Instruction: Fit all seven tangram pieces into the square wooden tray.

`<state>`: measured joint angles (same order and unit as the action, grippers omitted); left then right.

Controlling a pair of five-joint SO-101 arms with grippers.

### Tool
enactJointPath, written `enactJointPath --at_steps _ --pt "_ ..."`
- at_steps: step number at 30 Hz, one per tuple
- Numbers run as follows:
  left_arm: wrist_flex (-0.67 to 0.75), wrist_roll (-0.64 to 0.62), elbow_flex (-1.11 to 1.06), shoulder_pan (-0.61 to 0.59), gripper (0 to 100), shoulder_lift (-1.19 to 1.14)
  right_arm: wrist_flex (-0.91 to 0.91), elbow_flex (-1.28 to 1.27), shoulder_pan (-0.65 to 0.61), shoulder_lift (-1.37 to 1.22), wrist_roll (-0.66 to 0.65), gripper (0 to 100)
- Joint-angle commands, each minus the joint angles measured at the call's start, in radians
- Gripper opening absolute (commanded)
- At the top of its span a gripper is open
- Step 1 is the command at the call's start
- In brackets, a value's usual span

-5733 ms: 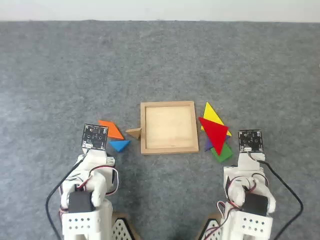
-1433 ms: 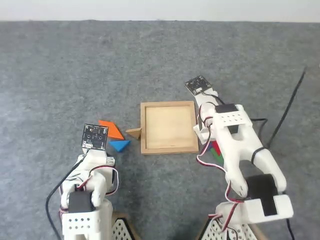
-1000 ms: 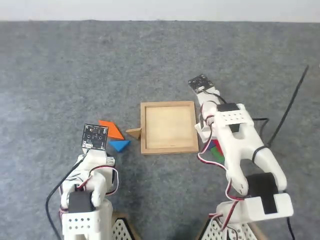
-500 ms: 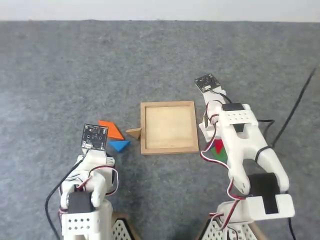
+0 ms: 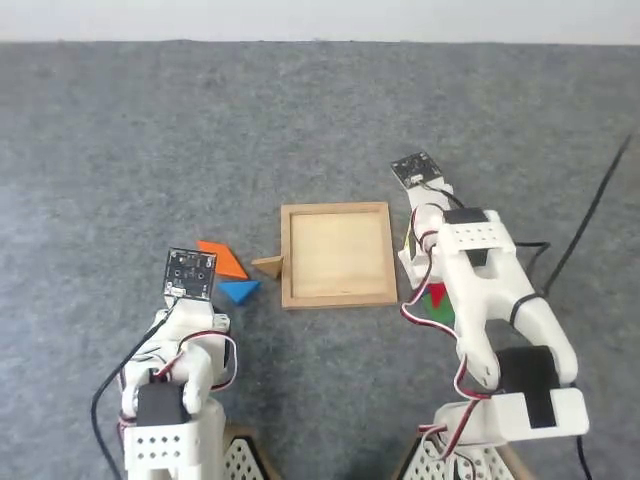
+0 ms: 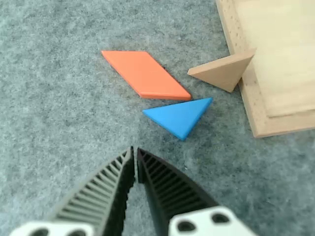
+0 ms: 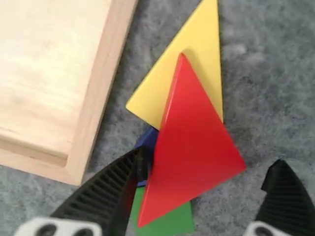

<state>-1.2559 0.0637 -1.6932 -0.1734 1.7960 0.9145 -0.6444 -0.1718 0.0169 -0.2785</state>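
The square wooden tray (image 5: 336,255) lay at the middle of the grey felt-covered table (image 5: 150,130). Seen from the high view, three pieces sat on the felt at its 9 o'clock. A plain tan wooden triangle (image 5: 268,266) had one corner touching the tray's rim. A flat orange parallelogram (image 5: 225,260) lay at that triangle's 9 o'clock. A small blue triangle (image 5: 239,290) lay at the parallelogram's 5 o'clock, just beside both. The left arm (image 5: 175,370) stood at the table's 7 o'clock. Its left gripper (image 6: 135,152) hung above bare felt near the blue triangle, jaws narrowed to a thin slit, holding nothing.

At the tray's 3 o'clock lay a pile. A large red triangle (image 7: 189,147) was on top, overlapping a large yellow triangle (image 7: 197,64). A green piece (image 7: 170,221) and a dark blue piece (image 7: 146,142) showed from underneath. The right arm (image 5: 470,260) extended from 5 o'clock over this pile. The right gripper (image 7: 209,160) was spread wide, one finger on each side of the red triangle, gripping nothing. Whether the fingers touched the pile could not be told.
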Motion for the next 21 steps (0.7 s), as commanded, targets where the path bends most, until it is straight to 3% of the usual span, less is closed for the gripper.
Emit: enactJointPath --at_steps 1,9,16,21 --pt "-0.006 -0.009 0.008 -0.006 1 0.02 -0.035 0.0 0.005 0.004 0.017 37.9" --pt "-0.006 -0.009 0.008 -0.006 1 0.02 -0.033 -0.003 0.005 0.004 0.017 36.5" --pt "-0.006 -0.009 0.008 -0.006 1 0.02 -0.033 -0.003 0.005 0.004 0.017 16.0" --pt "-0.006 -0.009 0.008 -0.006 1 0.02 -0.03 -0.005 0.012 0.012 0.017 10.5"
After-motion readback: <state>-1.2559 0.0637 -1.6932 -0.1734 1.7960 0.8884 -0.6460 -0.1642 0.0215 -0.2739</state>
